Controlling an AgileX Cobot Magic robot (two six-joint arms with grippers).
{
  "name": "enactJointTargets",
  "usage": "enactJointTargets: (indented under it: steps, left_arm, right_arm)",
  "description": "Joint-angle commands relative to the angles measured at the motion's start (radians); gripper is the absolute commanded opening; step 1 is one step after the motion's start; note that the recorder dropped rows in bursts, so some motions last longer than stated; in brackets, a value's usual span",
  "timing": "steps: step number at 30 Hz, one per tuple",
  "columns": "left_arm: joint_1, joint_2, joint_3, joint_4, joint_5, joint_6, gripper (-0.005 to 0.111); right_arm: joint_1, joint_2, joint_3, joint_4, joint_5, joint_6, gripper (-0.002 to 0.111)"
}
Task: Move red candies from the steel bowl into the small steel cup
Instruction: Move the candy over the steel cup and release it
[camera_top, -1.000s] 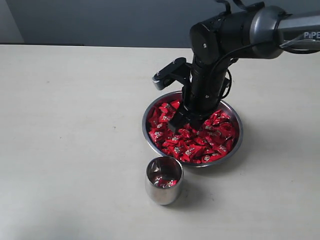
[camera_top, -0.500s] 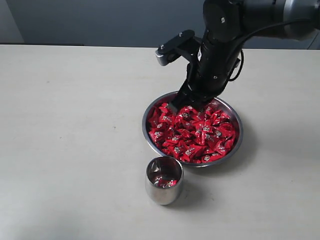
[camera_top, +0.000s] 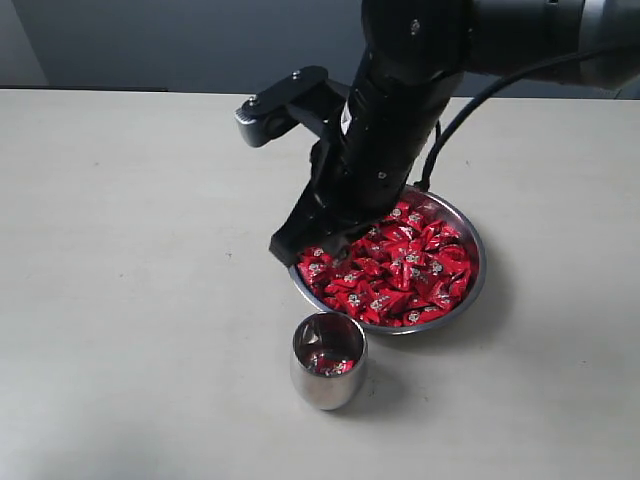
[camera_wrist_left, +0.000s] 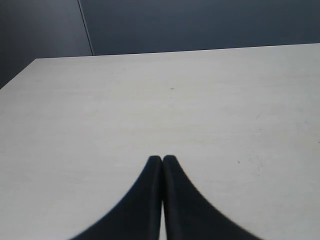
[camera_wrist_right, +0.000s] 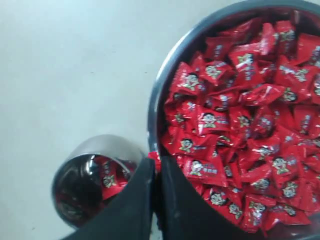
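The steel bowl (camera_top: 478, 272) (camera_wrist_right: 156, 102) is heaped with red candies (camera_top: 412, 268) (camera_wrist_right: 235, 125). In front of it stands the small steel cup (camera_top: 326, 380) (camera_wrist_right: 102, 145), with a few red candies (camera_wrist_right: 107, 181) in its bottom. My right gripper (camera_top: 290, 250) (camera_wrist_right: 156, 161) hangs above the bowl's near-left rim, close to the cup. It is shut on one red candy (camera_wrist_right: 155, 156), of which only a sliver shows at the fingertips. My left gripper (camera_wrist_left: 162, 159) is shut on nothing over bare table and does not appear in the exterior view.
The pale table (camera_top: 140, 250) (camera_wrist_left: 165, 100) stretches to the left and front of the cup. A dark wall (camera_top: 200, 40) runs along the far edge. The right arm's black body (camera_top: 400, 110) hides the bowl's back-left part.
The right gripper rose out of the candy heap and swung left toward the bowl's near-left rim and the cup, carrying a candy. Bowl and cup stayed put.
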Motion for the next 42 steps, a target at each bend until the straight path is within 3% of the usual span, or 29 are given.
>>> enactJointTargets:
  steps: [1, 12, 20, 33, 35, 40, 42]
  left_arm:
    - [-0.007, -0.005, 0.005, 0.002, -0.008, -0.001, 0.0]
    - [-0.007, -0.005, 0.005, 0.002, -0.008, -0.001, 0.0]
    - [-0.007, -0.005, 0.005, 0.002, -0.008, -0.001, 0.0]
    - [-0.007, -0.005, 0.005, 0.002, -0.008, -0.001, 0.0]
    - [-0.007, -0.005, 0.005, 0.002, -0.008, -0.001, 0.0]
    - [-0.007, -0.005, 0.005, 0.002, -0.008, -0.001, 0.0]
    - [-0.007, -0.005, 0.005, 0.002, -0.008, -0.001, 0.0]
  right_arm:
    - [0.037, -0.011, -0.003, -0.037, 0.038, 0.029, 0.004]
    - [0.037, -0.081, 0.194, 0.018, -0.1, 0.026, 0.004]
    - [0.037, -0.144, 0.201, 0.175, -0.114, -0.081, 0.004]
    - [0.054, -0.098, 0.203, 0.152, -0.101, -0.083, 0.004]
    - [0.054, -0.093, 0.203, 0.15, -0.101, -0.083, 0.009]
    - [0.054, -0.076, 0.203, 0.15, -0.101, -0.083, 0.034]
    - [0.054, -0.077, 0.203, 0.15, -0.106, -0.083, 0.037]
